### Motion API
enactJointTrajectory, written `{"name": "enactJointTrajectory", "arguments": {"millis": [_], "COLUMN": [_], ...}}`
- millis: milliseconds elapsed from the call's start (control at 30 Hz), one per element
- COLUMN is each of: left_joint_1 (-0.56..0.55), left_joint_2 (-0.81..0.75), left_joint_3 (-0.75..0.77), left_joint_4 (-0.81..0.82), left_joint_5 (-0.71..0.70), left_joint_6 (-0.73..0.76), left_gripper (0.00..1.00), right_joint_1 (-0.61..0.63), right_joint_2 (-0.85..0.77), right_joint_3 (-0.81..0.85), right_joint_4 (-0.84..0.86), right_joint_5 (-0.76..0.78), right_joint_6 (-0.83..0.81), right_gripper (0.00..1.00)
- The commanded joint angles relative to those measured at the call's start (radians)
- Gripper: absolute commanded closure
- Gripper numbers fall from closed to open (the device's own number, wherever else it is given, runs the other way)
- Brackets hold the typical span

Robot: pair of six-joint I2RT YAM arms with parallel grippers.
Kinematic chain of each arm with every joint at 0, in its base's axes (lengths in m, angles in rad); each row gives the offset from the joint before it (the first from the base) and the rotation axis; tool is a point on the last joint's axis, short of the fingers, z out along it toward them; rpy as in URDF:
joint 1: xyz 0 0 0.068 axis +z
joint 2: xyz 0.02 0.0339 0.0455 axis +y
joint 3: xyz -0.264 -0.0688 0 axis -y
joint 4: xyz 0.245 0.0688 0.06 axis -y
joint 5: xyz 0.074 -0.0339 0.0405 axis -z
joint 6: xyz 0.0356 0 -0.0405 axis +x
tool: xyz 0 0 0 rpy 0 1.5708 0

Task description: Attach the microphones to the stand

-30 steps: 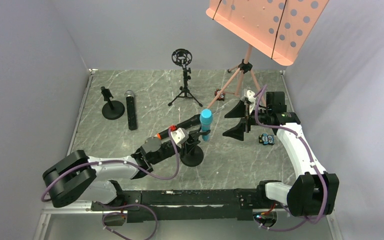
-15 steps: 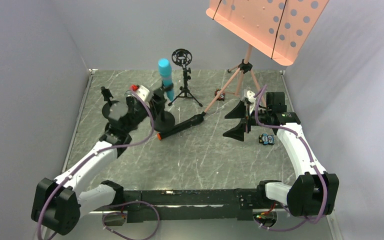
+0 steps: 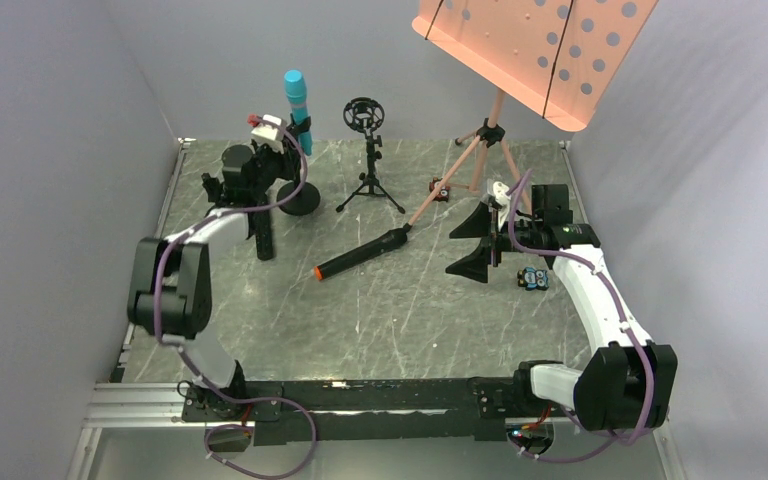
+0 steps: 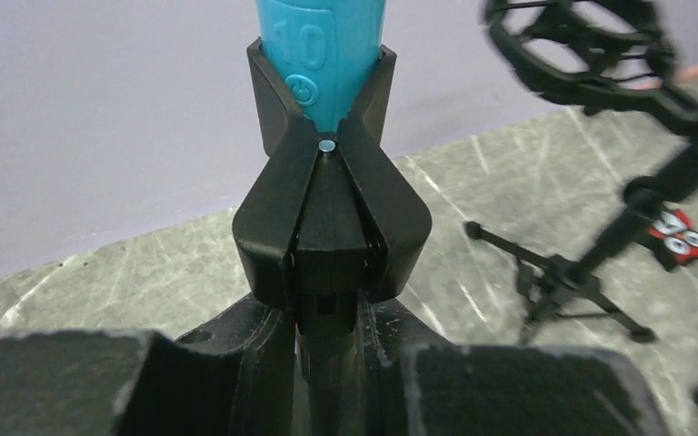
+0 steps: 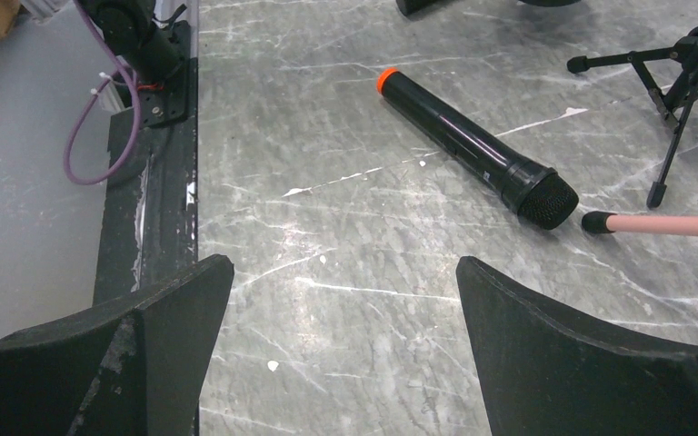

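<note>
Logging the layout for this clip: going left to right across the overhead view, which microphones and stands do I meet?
black microphone lying flat → cyan microphone in its clip stand → shock-mount tripod stand → pink music stand. The orange-ended microphone is left out: it overlaps the tripod.

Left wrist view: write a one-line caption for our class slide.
Cyan microphone seated in the stand's black clip, left fingers gripping the stem below.

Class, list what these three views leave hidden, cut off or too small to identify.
1. Left wrist view: the cyan microphone is cut off by the top edge.
2. Top view: the left arm hides the head of the far-left black microphone.
</note>
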Motion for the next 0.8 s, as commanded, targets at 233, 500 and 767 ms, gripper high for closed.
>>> {"name": "enactJointTrajectory", "arguments": {"millis": [233, 500, 767], "left_joint_1": [0.042, 0.046, 0.050], "left_joint_2": [0.252, 0.266, 0.142], "left_joint_3": [0.318, 0.231, 0.099], "left_joint_4": [0.192, 0.230, 0.203], "left_joint_5": [0.047, 0.045, 0.018], "left_joint_6": [-0.010, -0.037, -0.061], "left_gripper": [1.00, 0.70, 0.17], "right_joint_1": [-0.005, -0.005, -0.005], "right_joint_2": [0.040, 0.054, 0.043], "right_joint_3": [0.029, 0.032, 0.034], "right_joint_4": [0.009, -0.003, -0.009], "right_joint_5": [0.009, 0.007, 0.012], "right_joint_6": [-0.027, -0.037, -0.046], "right_gripper": [0.01, 0.01, 0.01]}}
